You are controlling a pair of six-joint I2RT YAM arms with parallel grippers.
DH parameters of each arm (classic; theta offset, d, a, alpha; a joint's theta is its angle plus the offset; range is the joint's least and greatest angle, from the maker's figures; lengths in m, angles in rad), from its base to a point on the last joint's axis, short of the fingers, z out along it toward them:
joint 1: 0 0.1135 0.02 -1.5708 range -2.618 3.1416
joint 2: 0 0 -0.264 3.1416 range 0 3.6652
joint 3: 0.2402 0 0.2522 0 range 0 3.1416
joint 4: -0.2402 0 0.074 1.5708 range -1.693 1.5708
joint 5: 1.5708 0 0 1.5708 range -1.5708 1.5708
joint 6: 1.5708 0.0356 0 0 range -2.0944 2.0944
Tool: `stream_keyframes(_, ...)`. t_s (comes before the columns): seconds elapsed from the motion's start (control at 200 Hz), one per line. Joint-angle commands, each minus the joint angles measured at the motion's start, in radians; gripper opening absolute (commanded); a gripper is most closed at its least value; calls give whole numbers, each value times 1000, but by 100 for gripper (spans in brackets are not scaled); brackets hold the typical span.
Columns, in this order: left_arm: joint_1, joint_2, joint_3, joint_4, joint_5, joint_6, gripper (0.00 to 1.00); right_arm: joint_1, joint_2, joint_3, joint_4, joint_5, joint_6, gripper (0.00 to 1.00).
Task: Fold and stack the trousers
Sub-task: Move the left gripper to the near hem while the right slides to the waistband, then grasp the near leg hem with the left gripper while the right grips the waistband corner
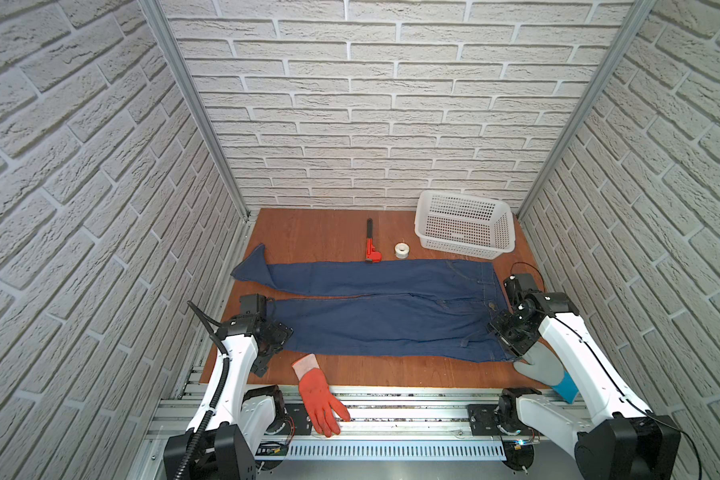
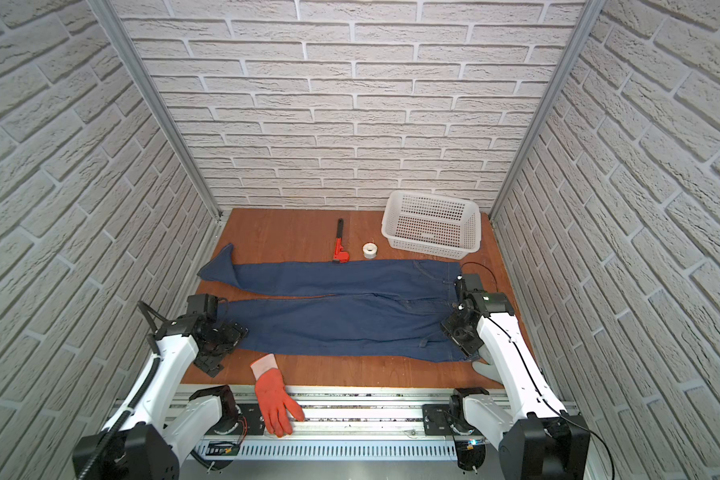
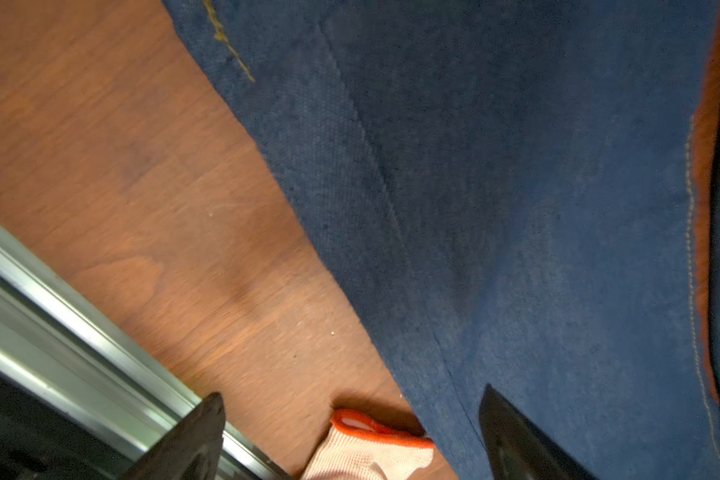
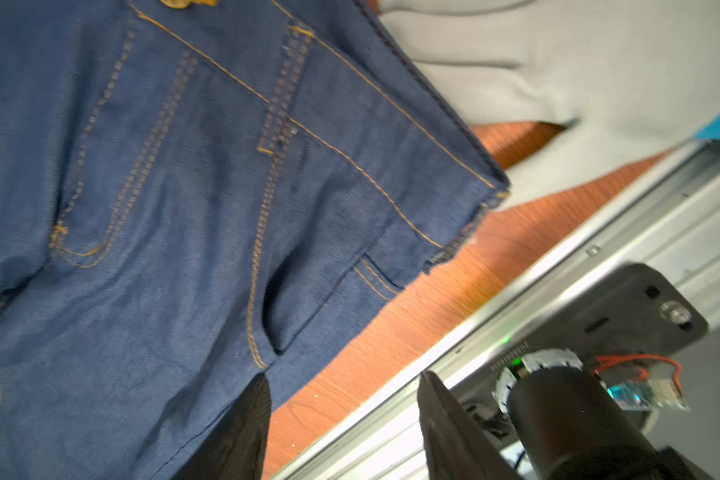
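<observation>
The trousers (image 1: 371, 316) (image 2: 337, 307) are dark blue jeans lying flat across the wooden table, legs to the left and waist to the right. The far leg's hem is twisted up at the left. My left gripper (image 1: 271, 345) (image 2: 221, 340) hangs over the near leg's hem end. In the left wrist view the left gripper (image 3: 350, 432) is open, one finger over the denim (image 3: 516, 208), nothing between. My right gripper (image 1: 506, 332) (image 2: 460, 332) is at the near waist corner. In the right wrist view it (image 4: 341, 424) is open, one finger over the denim (image 4: 142, 208), holding nothing.
An orange-red glove (image 1: 319, 399) (image 3: 371, 453) lies across the table's front edge and the aluminium rail (image 1: 391, 411). A grey glove (image 1: 541, 361) (image 4: 578, 75) touches the near waist corner. A white basket (image 1: 462, 197), a red wrench (image 1: 371, 245) and a tape roll (image 1: 402, 250) sit behind the trousers.
</observation>
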Motion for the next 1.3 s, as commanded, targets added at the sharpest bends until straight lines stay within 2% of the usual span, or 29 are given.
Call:
stream_keyframes(0.0, -11, -12, -4, -3, -60, -34, 98, 11, -12, -38, -52, 12, 38, 59)
stream_keyframes(0.175, -16, -5, -35, 21, -98, -66, 96, 25, 2, -105, -15, -7, 58, 59)
stream_keyframes(0.295, -16, 19, -65, 92, -92, -88, 86, 36, 28, -151, 33, -17, 70, 59)
stream_keyframes(0.435, -16, 37, -45, 124, -115, -83, 64, 49, 76, -186, 75, -21, 73, 59)
stream_keyframes(0.56, -16, 25, -21, 127, -136, -76, 33, 55, 110, -210, 121, -19, 86, 60)
stream_keyframes(0.64, -16, 24, -16, 138, -132, -73, 22, 55, 119, -212, 156, -14, 105, 60)
stream_keyframes(0.86, -17, 35, -12, 147, -123, -64, 14, 57, 63, -266, 282, -42, 213, 58)
stream_keyframes(1.115, -10, 34, -9, 152, -120, -54, 8, 55, 27, -301, 322, 9, 281, 57)
stream_keyframes(1.22, -3, 36, -10, 154, -120, -45, 4, 54, 40, -298, 337, 47, 286, 53)
stream_keyframes(1.295, 6, 36, -9, 156, -119, -37, 0, 49, 55, -300, 354, 68, 290, 39)
